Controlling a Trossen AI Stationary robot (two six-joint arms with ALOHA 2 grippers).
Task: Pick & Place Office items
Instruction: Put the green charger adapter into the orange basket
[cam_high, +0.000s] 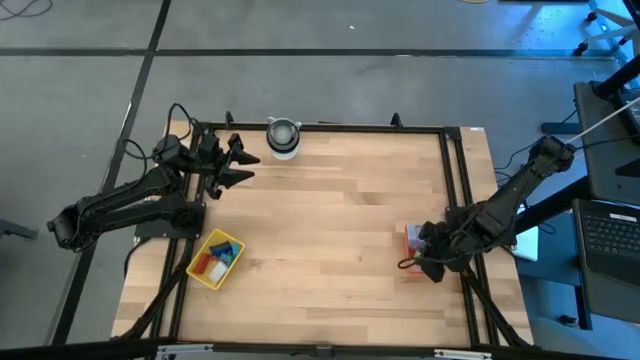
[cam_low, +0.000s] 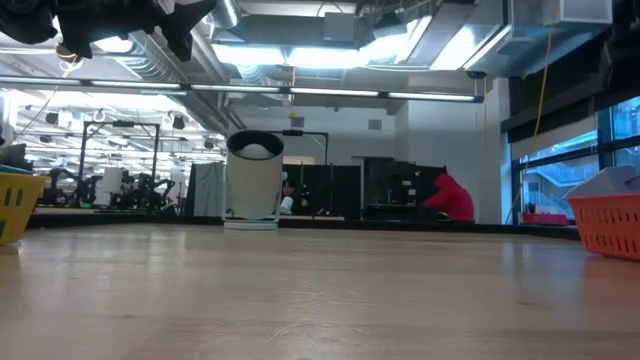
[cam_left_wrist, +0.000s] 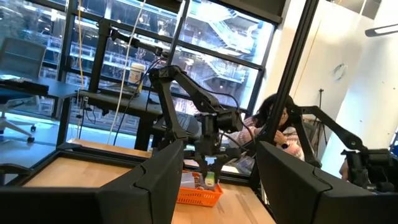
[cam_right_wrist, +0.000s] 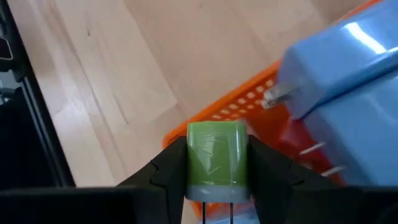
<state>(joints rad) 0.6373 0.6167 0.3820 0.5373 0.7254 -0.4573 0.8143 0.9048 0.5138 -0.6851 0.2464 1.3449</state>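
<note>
Right gripper (cam_right_wrist: 217, 186) clenched on green block (cam_right_wrist: 217, 155) over red tray (cam_high: 412, 243), lower right of high view; lower squarely before release; left gripper (cam_high: 238, 160) hangs unclenched, empty.

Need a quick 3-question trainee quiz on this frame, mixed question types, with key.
1. True or false: the right gripper is shut on a bright green wrapped block.
2. Where does the right gripper hang? A) over the yellow plastic tray B) over the orange-red perforated tray at the table's right edge C) beside the round grey-white cylinder
3. Fill in: the left gripper, raised near the table's far left corner, holds ____.

Key: 1 true; 2 B; 3 nothing, its fingers stand open and apart.
</note>
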